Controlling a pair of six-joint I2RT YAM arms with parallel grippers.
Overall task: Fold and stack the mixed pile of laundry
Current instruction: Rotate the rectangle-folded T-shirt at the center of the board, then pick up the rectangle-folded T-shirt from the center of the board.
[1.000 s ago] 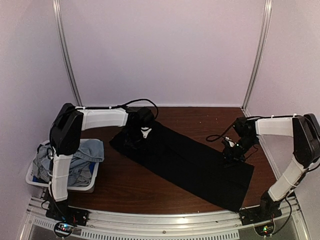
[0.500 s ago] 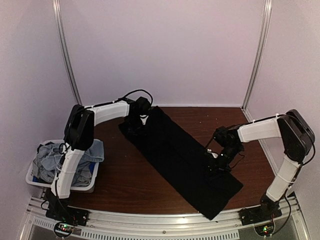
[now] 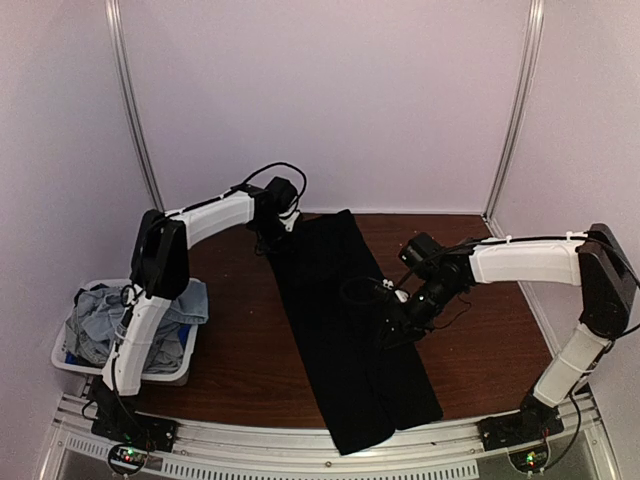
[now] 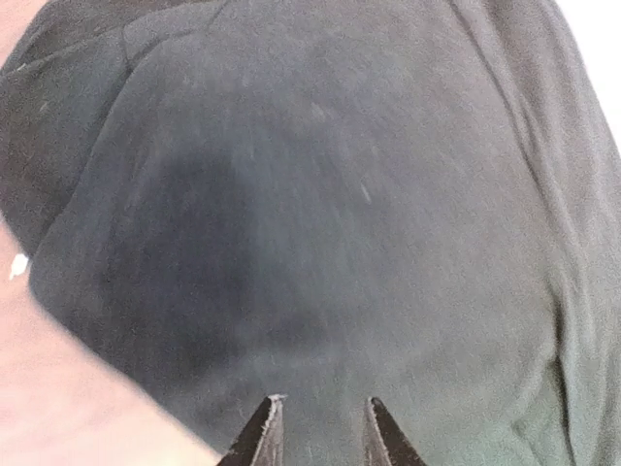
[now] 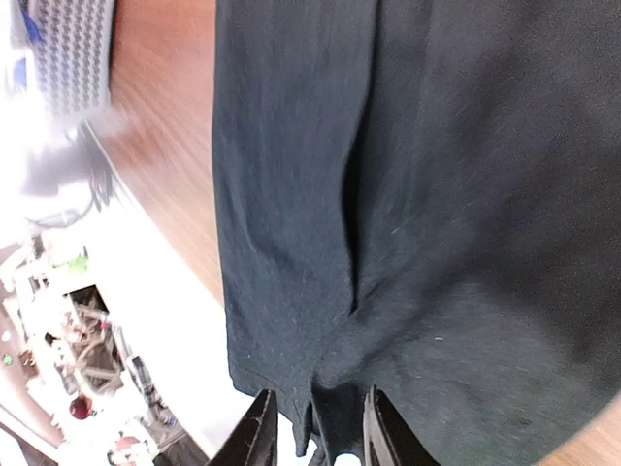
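A large black shirt [image 3: 345, 330] lies as a long narrow strip from the back of the table to its front edge, where its near end overlaps the rail. My left gripper [image 3: 272, 222] is at the strip's far left corner. In the left wrist view the left gripper [image 4: 323, 400] has black cloth [image 4: 320, 214] filling the space between its fingers. My right gripper [image 3: 397, 324] is at the strip's right edge, midway along. In the right wrist view the right gripper's fingers stand apart over the shirt [image 5: 427, 194]. The other garments stay in the basket.
A white slatted basket [image 3: 62, 362] stands at the table's left front corner, holding a light-blue denim piece [image 3: 165, 308] and greyish items. Bare brown tabletop [image 3: 240, 350] shows on both sides of the shirt. Pale walls and two metal poles close off the back.
The shirt has swung from a diagonal lie to nearly front-to-back, and its near end slid left. My right gripper moved left with the cloth. My left gripper moved toward the back.
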